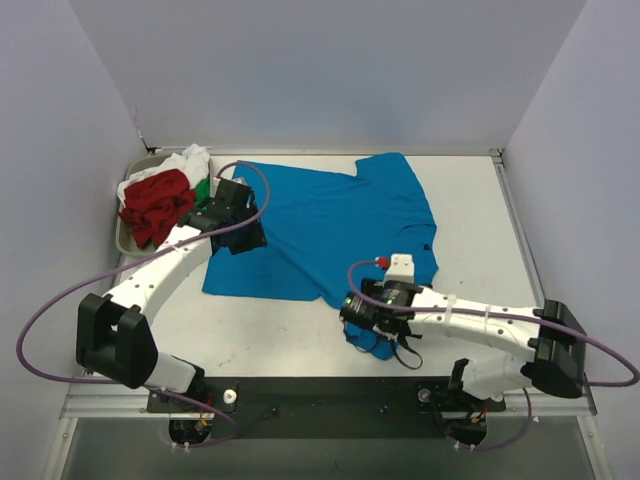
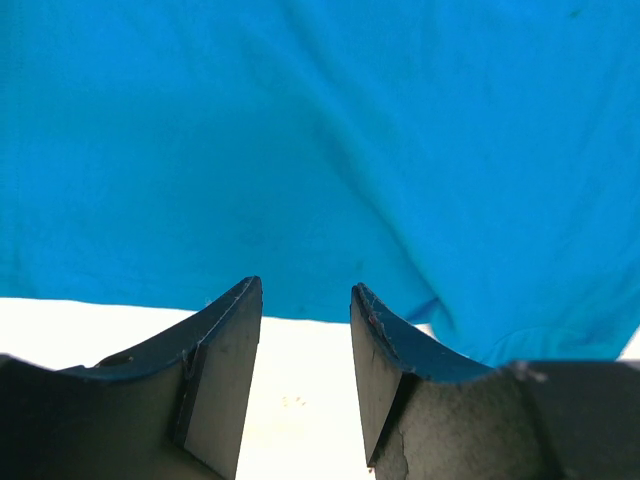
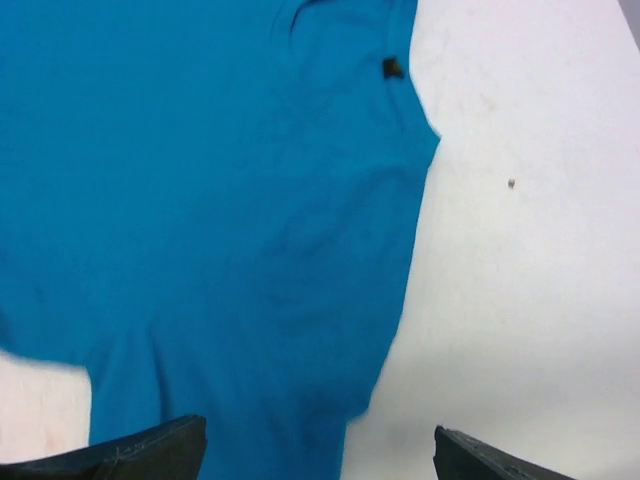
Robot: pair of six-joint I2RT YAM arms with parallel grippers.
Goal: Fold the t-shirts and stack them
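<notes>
- The surface [image 1: 470,220] is a white tabletop, closed in by plain pale grey walls [image 1: 320,70] on three sides.
- A grey tray [image 1: 118,236] sits at the far left corner of the surface.
- In the tray lie a crumpled red shirt [image 1: 155,205], a white shirt [image 1: 185,160] bunched behind it, and a sliver of a green shirt [image 1: 203,190] at the tray's right side.
- The blue t-shirt [image 1: 330,220] lies spread out in the middle of the surface, just right of the tray. It is mostly flat, with soft creases running across it.
- One of its sleeves reaches toward the near edge, under the right arm. The other lies at the far side.
- A small black tag [image 3: 393,68] shows at the shirt's edge in the right wrist view, next to bare white surface.
- The left claw [image 2: 306,287] is at the shirt's left edge, near the tray. Its fingers [image 2: 225,350] stand partly apart with nothing between them. Bare surface shows under them, with the blue hem just ahead.
- The right claw [image 3: 318,428] is over the near sleeve. Its fingers [image 3: 150,445] are spread very wide, showing only at the bottom corners of its own view, with blue cloth lying between them. They are not closed on the cloth, and I cannot tell whether they touch it.
</notes>
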